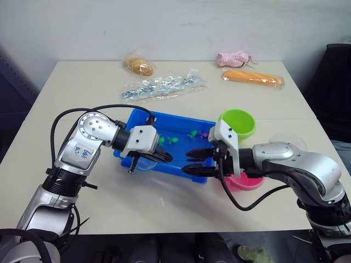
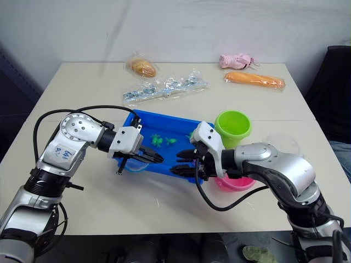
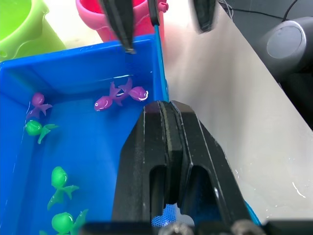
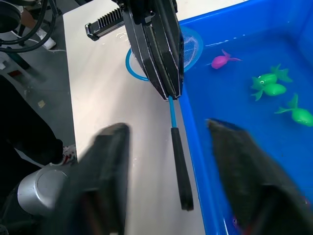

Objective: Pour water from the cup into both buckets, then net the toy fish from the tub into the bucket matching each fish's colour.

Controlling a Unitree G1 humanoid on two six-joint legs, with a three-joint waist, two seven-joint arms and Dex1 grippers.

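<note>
The left gripper [image 1: 164, 157] is clamped on the net [image 4: 172, 105] at the tub [image 1: 143, 118] edge, facing the half-open right gripper [image 1: 191, 163].

Left arm: elbow raised at 9 o'clock, forearm running toward 3 o'clock, wrist level. Left gripper [image 1: 163, 156] points toward 3 o'clock with its fingers [image 3: 168, 147] pressed together, clamped on the net [image 4: 172, 105] where handle meets hoop.

Right arm: enters from 4 o'clock, forearm running toward 9 o'clock, wrist level. Right gripper [image 1: 193, 162] faces the left gripper tip to tip, just apart from it. Its fingers [image 4: 105, 171] are half open and closing, holding nothing.
</note>
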